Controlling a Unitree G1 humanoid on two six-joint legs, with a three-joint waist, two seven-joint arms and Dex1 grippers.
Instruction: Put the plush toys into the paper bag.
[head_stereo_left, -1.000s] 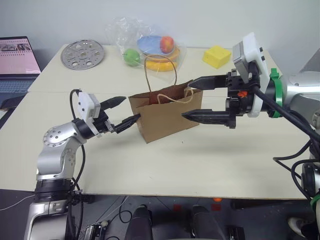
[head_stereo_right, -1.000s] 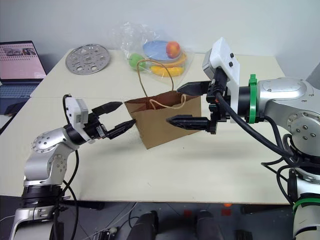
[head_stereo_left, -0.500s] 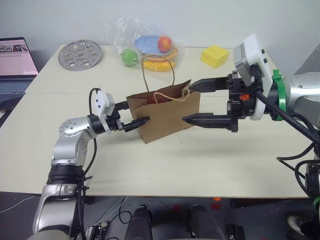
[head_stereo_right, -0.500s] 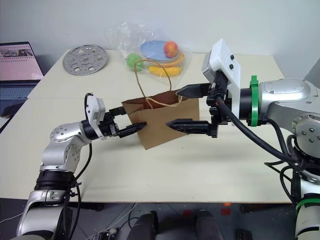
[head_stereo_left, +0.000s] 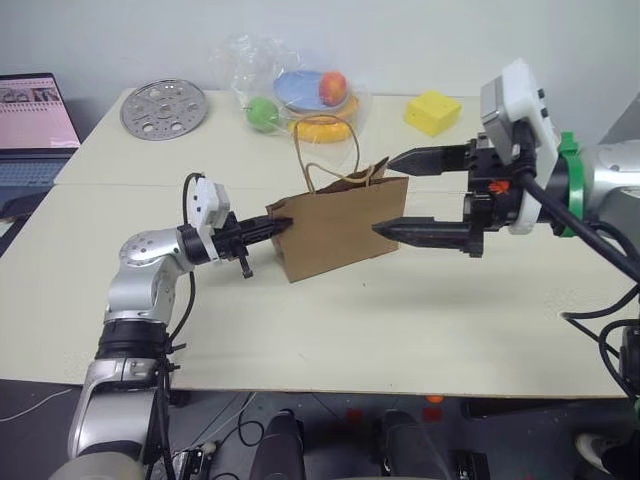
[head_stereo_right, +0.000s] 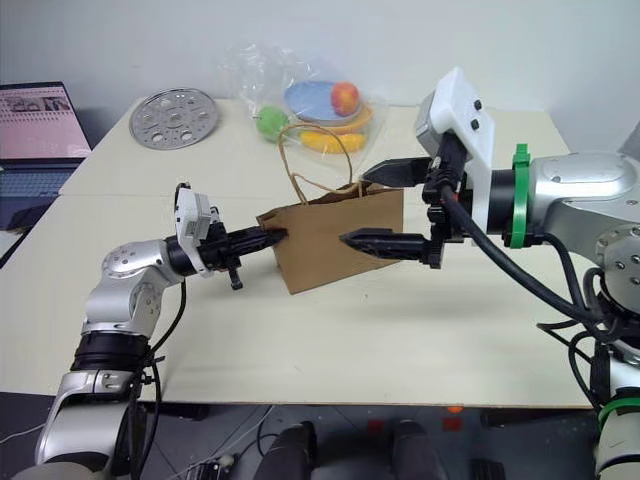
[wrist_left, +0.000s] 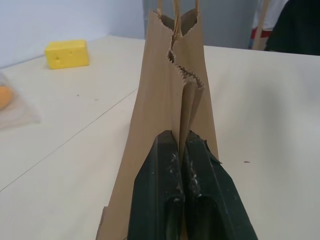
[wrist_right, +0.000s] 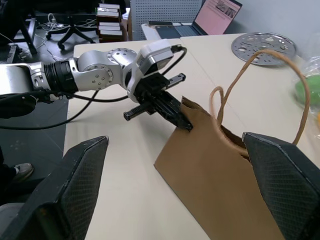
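Now the left hand (head_stereo_left: 280, 224) is clenched on the paper bag (head_stereo_left: 340, 228), pinching its folded side edge flat between both fingers. Upright, the paper bag stands mid-tabletop (head_stereo_left: 350, 330) — its twine handles (head_stereo_left: 330, 150) looped above. Beside its other end hovers the right hand (head_stereo_left: 412, 192), fingers spread wide, grasping nothing.

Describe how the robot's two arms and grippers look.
Both arms are silver metal with black cables. Each gripper, left and right, has two black tapered fingers and a white box-shaped wrist module. The right arm carries a green ring behind the wrist and small orange marks by the fingers.
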